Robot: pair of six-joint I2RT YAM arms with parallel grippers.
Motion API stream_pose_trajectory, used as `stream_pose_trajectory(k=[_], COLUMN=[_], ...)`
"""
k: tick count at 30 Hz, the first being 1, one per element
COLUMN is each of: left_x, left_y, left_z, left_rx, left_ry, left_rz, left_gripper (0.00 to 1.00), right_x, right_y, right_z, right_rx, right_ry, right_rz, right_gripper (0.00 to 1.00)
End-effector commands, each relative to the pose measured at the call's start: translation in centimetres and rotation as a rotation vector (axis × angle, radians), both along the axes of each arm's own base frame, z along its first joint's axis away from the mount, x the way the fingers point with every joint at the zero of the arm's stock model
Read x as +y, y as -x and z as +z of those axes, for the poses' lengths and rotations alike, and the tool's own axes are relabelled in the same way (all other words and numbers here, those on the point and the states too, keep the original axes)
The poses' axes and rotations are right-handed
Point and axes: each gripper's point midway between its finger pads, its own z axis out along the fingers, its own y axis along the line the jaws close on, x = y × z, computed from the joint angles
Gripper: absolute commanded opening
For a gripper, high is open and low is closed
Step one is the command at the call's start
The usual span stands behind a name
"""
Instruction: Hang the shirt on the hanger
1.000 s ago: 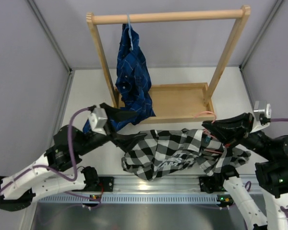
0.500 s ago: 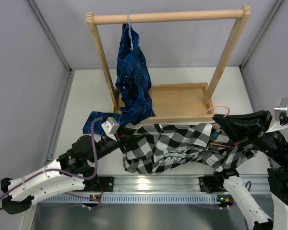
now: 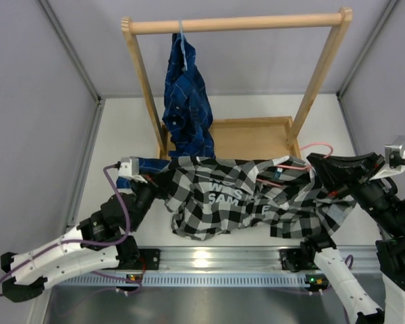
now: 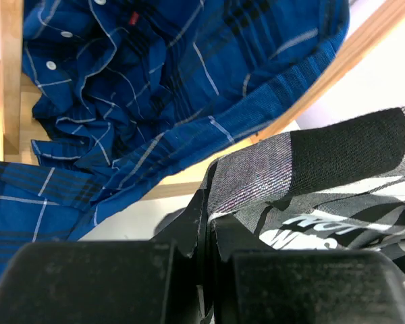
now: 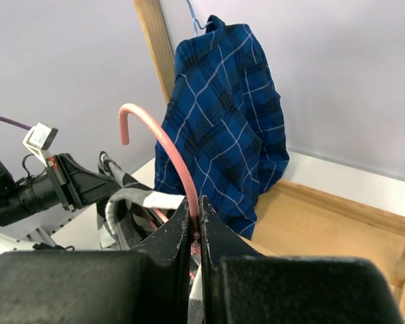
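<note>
The black-and-white checked shirt [image 3: 223, 199] hangs stretched between my two grippers in front of the wooden rack, with its white lettering facing up. My left gripper [image 3: 158, 181] is shut on the shirt's left edge; in the left wrist view the checked cloth [image 4: 337, 169] runs into the closed left gripper [image 4: 207, 226]. My right gripper [image 3: 315, 164] is shut on the neck of the pink wire hanger [image 3: 315, 146]. Its hook [image 5: 169, 148] curves up out of the closed right gripper [image 5: 197, 217]. The rest of the hanger lies under the shirt's collar [image 5: 131, 199].
A wooden rack [image 3: 236, 25] with a tray base [image 3: 246, 138] stands at the back. A dark blue plaid shirt [image 3: 185, 101] hangs from its rail on a light blue hanger, its hem reaching down beside my left gripper. Grey walls close both sides.
My left gripper has shut on the shirt's left edge and drawn it left and away. The shirt went from a crumpled heap to a spread sheet. The right gripper rose slightly with the hanger.
</note>
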Motion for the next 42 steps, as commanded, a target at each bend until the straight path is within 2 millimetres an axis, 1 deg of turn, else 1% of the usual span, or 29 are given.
stream_pose_trajectory(k=[1, 2, 4, 5, 7, 8, 9, 10, 12, 13, 16, 17, 18, 19, 20, 21, 22, 23, 24, 25, 26, 28, 29, 32, 33, 36, 39, 40, 42], left_x=[1.3, 0.4, -0.8, -2.1, -3.1, -3.7, -4.7, -5.2, -6.5, -6.5, -7.7, -7.5, -7.7, -9.5, -9.6, -10.6, -13.1, -14.1, -14.1, -14.8, -16.5, -17.0, -17.6, -17.7, -17.7, -17.7, -18.5, -19.2, -19.9], left_y=[-0.9, -0.6, -0.4, -0.1, 0.3, 0.5, 1.5, 2.3, 4.2, 4.8, 6.7, 7.4, 7.7, 8.4, 9.0, 9.3, 8.8, 9.8, 10.3, 10.5, 10.6, 11.1, 12.0, 13.1, 13.5, 14.3, 14.0, 13.6, 13.2], left_z=[-1.4, -1.3, -0.5, -0.7, 0.7, 1.1, 1.9, 3.7, 5.7, 8.2, 11.3, 13.7, 14.8, 14.5, 16.4, 16.5, 15.0, 14.7, 15.2, 14.5, 12.8, 12.3, 11.7, 10.9, 10.9, 10.1, 9.4, 8.7, 8.4], left_rx=[0.035, 0.035, 0.020, 0.026, -0.007, -0.021, -0.060, -0.101, -0.178, -0.228, -0.331, -0.373, -0.408, -0.411, -0.451, -0.450, -0.403, -0.401, -0.423, -0.412, -0.376, -0.383, -0.381, -0.438, -0.453, -0.475, -0.447, -0.425, -0.404], left_ry=[-0.008, -0.012, -0.028, -0.055, -0.088, -0.106, -0.134, -0.121, -0.137, -0.118, -0.147, -0.134, -0.159, -0.197, -0.227, -0.262, -0.335, -0.367, -0.434, -0.476, -0.516, -0.561, -0.553, -0.564, -0.556, -0.551, -0.556, -0.565, -0.572], left_rz=[0.100, 0.056, -0.001, -0.055, -0.117, -0.156, -0.249, -0.304, -0.446, -0.479, -0.607, -0.632, -0.654, -0.748, -0.784, -0.837, -0.902, -0.997, -1.048, -1.097, -1.179, -1.252, -1.328, -1.420, -1.449, -1.510, -1.524, -1.530, -1.524], left_gripper=[0.00, 0.00, 0.08, 0.26, 0.58, 0.92, 0.98, 0.98, 0.98, 0.98, 0.98, 0.98, 0.98, 0.98, 0.98, 0.98, 0.98, 0.98, 0.98, 0.98, 0.98, 0.97, 0.95, 0.90, 0.84, 0.77, 0.63, 0.49, 0.36], right_x=[-0.4, -0.3, -0.1, 0.0, 0.3, 0.5, 0.8, 0.9, 1.1, 1.1, 1.3, 1.3, 1.4, 1.4, 1.6, 1.7, 1.7, 1.8, 1.9, 1.9, 2.0, 2.4, 2.5, 2.6, 2.6, 3.4, 4.0, 4.1, 4.3], right_y=[-0.7, -0.9, -1.4, -1.3, -1.2, -1.1, -1.1, -1.1, -1.3, -1.3, -1.3, -1.2, -0.8, -0.6, -0.2, 0.0, 0.2, 0.4, 1.0, 1.2, 1.5, 2.1, 2.2, 2.8, 2.9, 3.7, 4.2, 4.3, 4.4], right_z=[1.3, 1.4, 1.3, 1.6, 1.9, 1.9, 1.9, 1.9, 1.5, 1.3, 0.5, 0.4, 0.3, 0.2, 0.4, 0.4, 0.1, 0.1, 0.3, 0.2, 0.2, -0.2, -0.4, -0.5, -0.5, -0.9, -1.5, -1.2, -1.3], right_rx=[-0.040, -0.036, -0.023, -0.033, -0.040, -0.043, -0.045, -0.043, -0.029, -0.023, -0.009, -0.012, -0.017, -0.017, -0.025, -0.024, -0.010, -0.010, -0.023, -0.023, -0.030, -0.028, -0.022, -0.026, -0.030, -0.024, -0.011, -0.032, -0.028], right_ry=[-0.017, -0.021, -0.031, -0.037, -0.027, -0.018, -0.001, 0.004, 0.020, 0.024, 0.036, 0.040, 0.044, 0.046, 0.054, 0.060, 0.067, 0.070, 0.071, 0.071, 0.071, 0.078, 0.083, 0.096, 0.099, 0.110, 0.107, 0.100, 0.084], right_rz=[-0.034, -0.028, -0.020, -0.016, 0.004, 0.018, 0.038, 0.046, 0.054, 0.058, 0.065, 0.067, 0.082, 0.088, 0.103, 0.112, 0.120, 0.129, 0.140, 0.148, 0.154, 0.192, 0.202, 0.223, 0.226, 0.295, 0.361, 0.364, 0.380], right_gripper=[0.00, 0.00, 0.00, 0.00, 0.00, 0.00, 0.00, 0.00, 0.00, 0.00, 0.00, 0.00, 0.00, 0.00, 0.00, 0.00, 0.00, 0.00, 0.00, 0.00, 0.00, 0.00, 0.00, 0.00, 0.00, 0.00, 0.00, 0.00, 0.00])
